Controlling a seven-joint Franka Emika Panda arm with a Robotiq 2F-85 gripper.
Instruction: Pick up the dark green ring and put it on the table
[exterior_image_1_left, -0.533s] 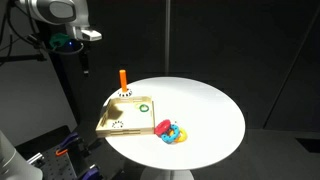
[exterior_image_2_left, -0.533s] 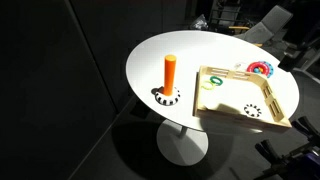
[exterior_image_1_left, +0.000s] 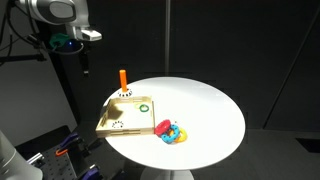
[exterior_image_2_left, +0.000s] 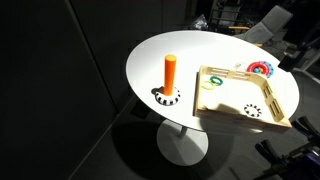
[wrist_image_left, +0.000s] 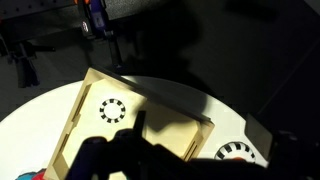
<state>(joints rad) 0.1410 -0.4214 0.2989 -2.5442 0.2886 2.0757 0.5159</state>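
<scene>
One green ring (exterior_image_1_left: 146, 107) is lying flat on the board (exterior_image_1_left: 113, 127). My end effector (exterior_image_1_left: 85, 66) is hanging high left, fully open, so I am favouring a centred, vertical rim pinch.

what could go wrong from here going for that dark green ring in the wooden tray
1. The dark green ring is thin and lies flat in the wooden tray, close to its raised wall. The jaws may hit the wall or slip off the ring.
2. The gripper is high and off to the side, and the upright orange peg stands on that side. A low approach might knock it.
3. The heap of coloured rings lies beside the tray, so the landing spot on the table needs care.
</scene>
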